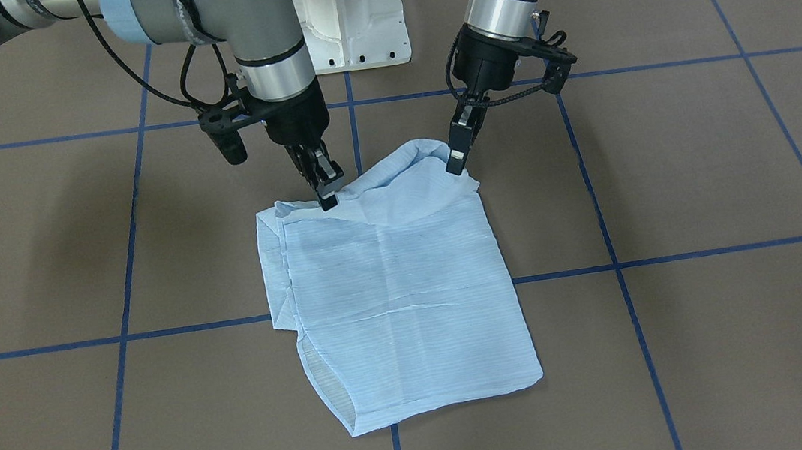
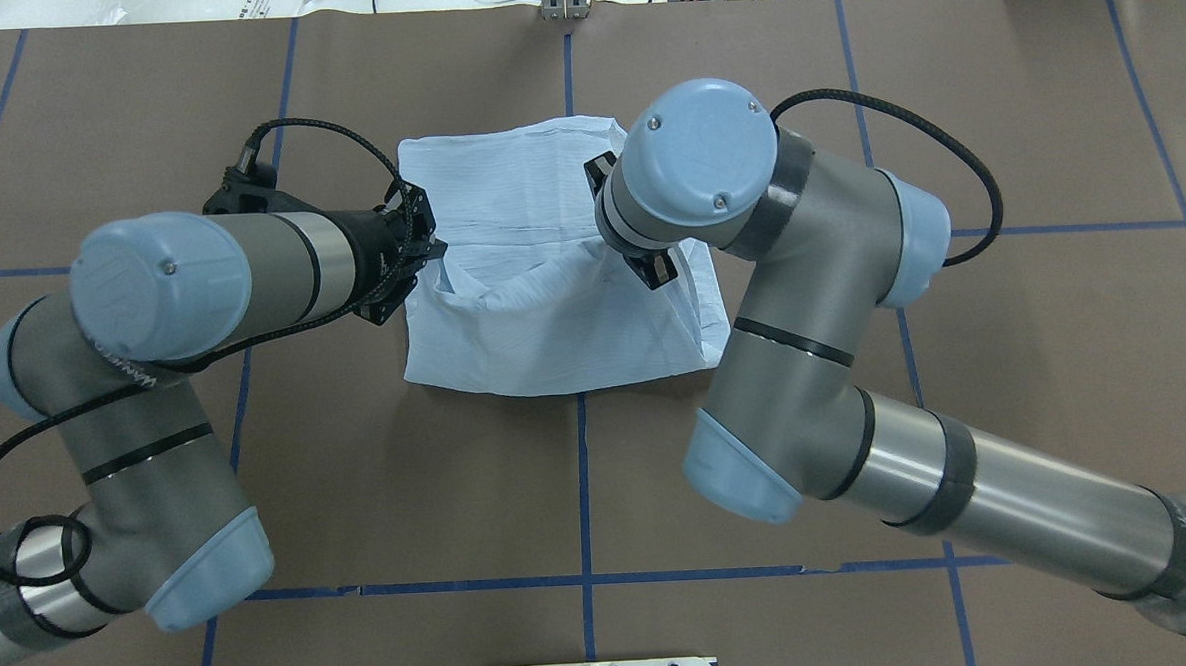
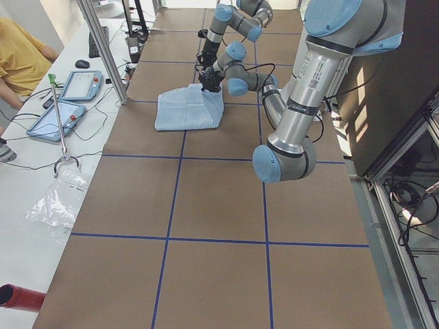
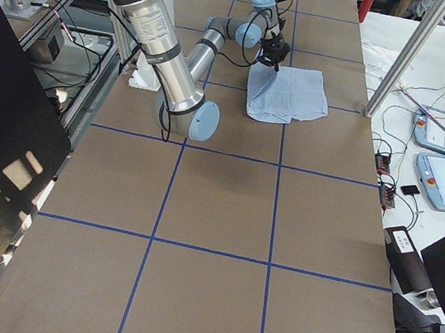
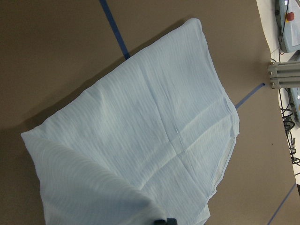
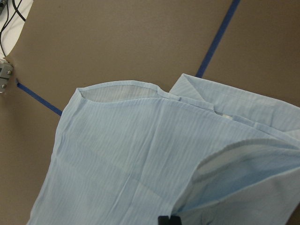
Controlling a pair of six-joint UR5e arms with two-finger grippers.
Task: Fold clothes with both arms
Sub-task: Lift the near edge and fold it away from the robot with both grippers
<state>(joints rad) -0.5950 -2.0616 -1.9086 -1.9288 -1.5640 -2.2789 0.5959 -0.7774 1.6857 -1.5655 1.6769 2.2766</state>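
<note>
The pale-blue striped shirt (image 1: 401, 293) lies folded into a rough rectangle on the brown table, near the middle. Its edge nearest the robot is raised off the table between the two grippers. My left gripper (image 1: 456, 162) is shut on one corner of that raised edge. My right gripper (image 1: 325, 192) is shut on the other corner. In the overhead view the shirt (image 2: 537, 195) lies between the left gripper (image 2: 429, 255) and the right gripper (image 2: 655, 270). The left wrist view shows the flat shirt (image 5: 154, 126) below the pinched fold. The right wrist view shows the shirt (image 6: 126, 154) with folded layers and a hem.
The white pedestal base (image 1: 355, 19) stands just behind the grippers. Blue tape lines (image 1: 357, 102) grid the brown table. A metal post (image 3: 103, 48), control tablets (image 3: 81, 86) and a person in yellow (image 3: 20, 55) are at the far side bench.
</note>
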